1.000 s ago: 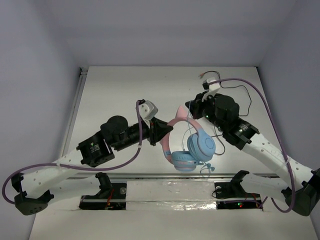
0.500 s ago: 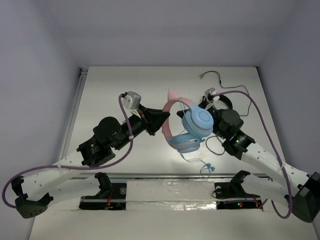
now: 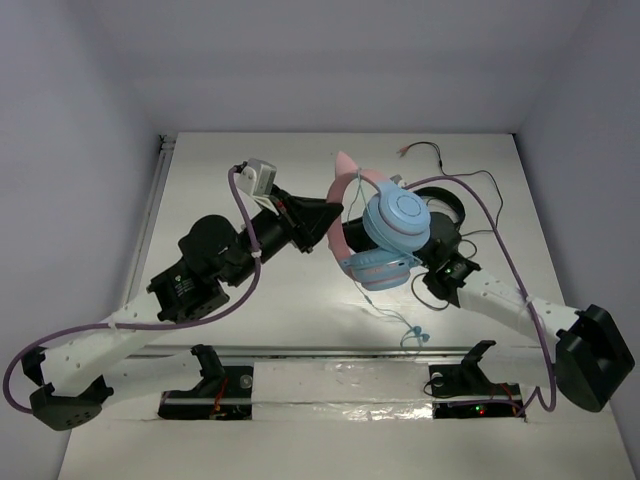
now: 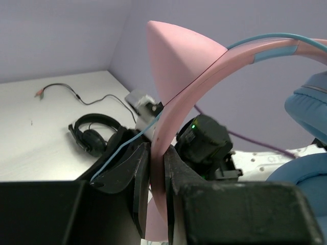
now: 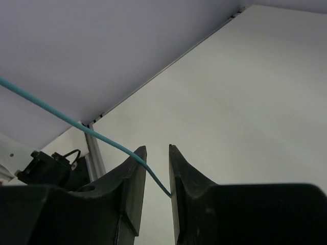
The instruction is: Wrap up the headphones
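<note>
The headphones have light-blue earcups and a pink cat-ear headband and hang in the air over mid-table. My left gripper is shut on the headband, which fills its jaws in the left wrist view. The thin light-blue cable trails down to the table in front. My right gripper is mostly hidden behind the earcups from above. Its jaws stand a narrow gap apart, and the cable runs taut over the left fingertip into the gap.
Black headphones lie on the table behind the right wrist, and their black cable loops toward the back right. A metal rail runs along the table's left edge. The arm bases stand at the near edge.
My left gripper has lifted the headphones up and back and turned them. My right arm has swung in low behind the earcups. The cable's end stays on the table.
</note>
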Robot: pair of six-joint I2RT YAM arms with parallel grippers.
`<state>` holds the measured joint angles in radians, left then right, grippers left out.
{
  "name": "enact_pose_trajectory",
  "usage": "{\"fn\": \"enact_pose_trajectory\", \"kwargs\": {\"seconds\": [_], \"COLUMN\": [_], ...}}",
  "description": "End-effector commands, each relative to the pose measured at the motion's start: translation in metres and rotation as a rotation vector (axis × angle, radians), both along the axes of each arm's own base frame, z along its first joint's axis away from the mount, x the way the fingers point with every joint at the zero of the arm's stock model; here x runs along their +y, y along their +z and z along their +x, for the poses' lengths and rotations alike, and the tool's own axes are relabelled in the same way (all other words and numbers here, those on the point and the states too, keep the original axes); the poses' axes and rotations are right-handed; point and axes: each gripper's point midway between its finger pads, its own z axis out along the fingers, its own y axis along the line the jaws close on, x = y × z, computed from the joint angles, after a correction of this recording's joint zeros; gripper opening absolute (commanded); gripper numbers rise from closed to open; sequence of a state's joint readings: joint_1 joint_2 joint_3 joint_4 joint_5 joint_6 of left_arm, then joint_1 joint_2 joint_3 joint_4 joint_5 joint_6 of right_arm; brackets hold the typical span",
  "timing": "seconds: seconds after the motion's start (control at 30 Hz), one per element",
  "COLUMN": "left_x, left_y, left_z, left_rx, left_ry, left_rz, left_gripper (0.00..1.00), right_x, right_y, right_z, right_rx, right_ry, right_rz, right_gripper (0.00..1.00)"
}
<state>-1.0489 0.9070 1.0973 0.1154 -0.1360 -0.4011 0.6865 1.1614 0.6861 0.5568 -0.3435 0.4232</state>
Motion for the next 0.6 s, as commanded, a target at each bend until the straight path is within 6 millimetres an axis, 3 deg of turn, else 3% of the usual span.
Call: {"fn": "enact_pose_trajectory", "kwargs": {"seconds": [0.0,0.1,0.4,0.47,0.5,0.53,0.57], "left_x": [0.018,0.019,0.018,0.021,0.025,0.028,0.034], "left_y": [0.062,0.062,0.071,0.073,0.075,0.068,0.075], "left_z": [-0.005,-0.004,-0.005,-0.003,0.000,0.005,0.006], "left_rx": [-0.043,-0.028,-0.001,0.004,0.004,0.020,0.018], "left_ry": [0.019,0.030,0.022,0.043,0.065,0.093,0.115], "left_rz": [-0.161,-0.139,-0.106,-0.091,-0.087,-0.051,-0.051], "left_gripper": [0.00,0.00,0.00,0.00,0.00,0.00,0.00], "right_x": [0.006,0.009,0.019,0.021,0.020,0.017,0.014], "right_y": [0.014,0.001,-0.012,-0.010,-0.013,-0.011,-0.019], "right_z": [-0.006,-0.007,-0.021,-0.027,-0.028,-0.027,-0.028], "right_rx": [-0.069,-0.048,-0.023,-0.032,-0.024,-0.029,-0.009], "right_ry": [0.062,0.085,0.187,0.222,0.225,0.204,0.185], "right_rz": [0.052,0.042,0.086,0.099,0.098,0.104,0.093], "right_gripper": [0.30,0.29,0.32,0.24,0.11,0.06,0.01]}}
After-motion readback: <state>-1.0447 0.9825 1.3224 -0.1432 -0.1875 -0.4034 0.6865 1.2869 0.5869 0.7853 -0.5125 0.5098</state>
